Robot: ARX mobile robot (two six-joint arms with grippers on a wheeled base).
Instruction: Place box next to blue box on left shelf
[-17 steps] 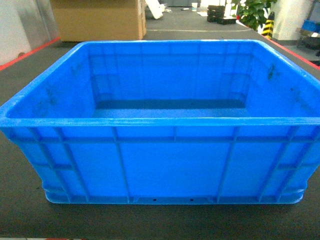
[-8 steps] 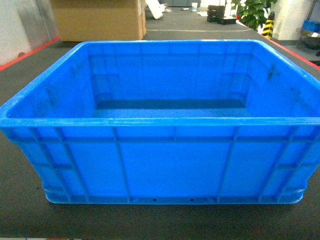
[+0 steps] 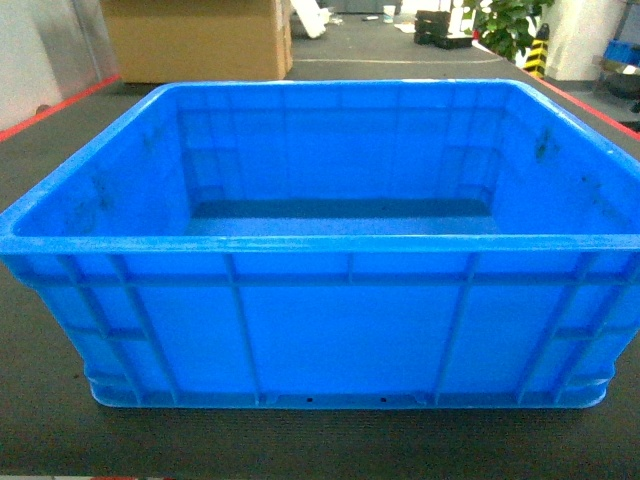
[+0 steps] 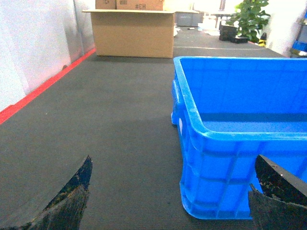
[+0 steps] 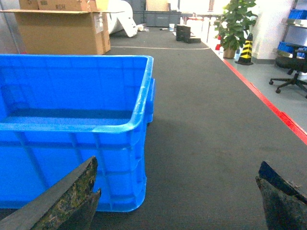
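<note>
Apparently nothing has shifted over the last second: the box point(image 3: 320, 250) sits just as it did, filling the centre of the head frame on the dark floor mat point(image 4: 96, 124), empty, its ribbed near wall facing the camera. That stillness suggests the pick-up has not begun. In the left wrist frame the left claw point(image 4: 170, 201) is spread wide, one finger at the lower left and one at the lower right, with the box's near left corner between them but untouched. The right claw point(image 5: 177, 196) is likewise spread, its fingers at the bottom corners straddling the box's right corner. A shelf with other blue boxes is in sight at the far upper right of the right wrist frame. A cardboard carton point(image 4: 133, 32) stands at the upper left, well apart.
</note>
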